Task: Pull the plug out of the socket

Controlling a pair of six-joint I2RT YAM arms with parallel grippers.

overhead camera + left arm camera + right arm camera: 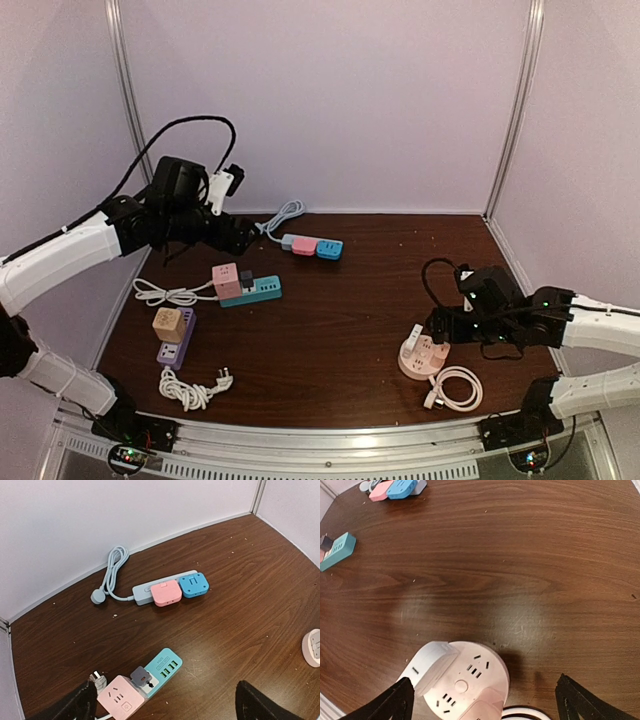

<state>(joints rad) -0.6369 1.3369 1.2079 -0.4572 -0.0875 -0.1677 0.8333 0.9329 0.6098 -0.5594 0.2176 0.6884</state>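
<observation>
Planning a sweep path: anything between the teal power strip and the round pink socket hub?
Nothing: only bare brown wooden tabletop between teal power strip and round pink socket hub, seen in the right wrist view.

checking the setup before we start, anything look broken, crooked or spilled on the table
Nothing stands out. The grey power strip, teal power strip, purple power strip and round pink socket lie flat with their adapters plugged in, cables coiled. Only a few pale specks dot the table.

Bench point(350, 330): dark brown wood grain, scattered pale specks. Back and side walls point(320, 100): plain pale lilac panels, joined by metal corner posts point(515, 110). Aluminium rail point(330, 440) along near edge. Soft glare on wood.
</observation>
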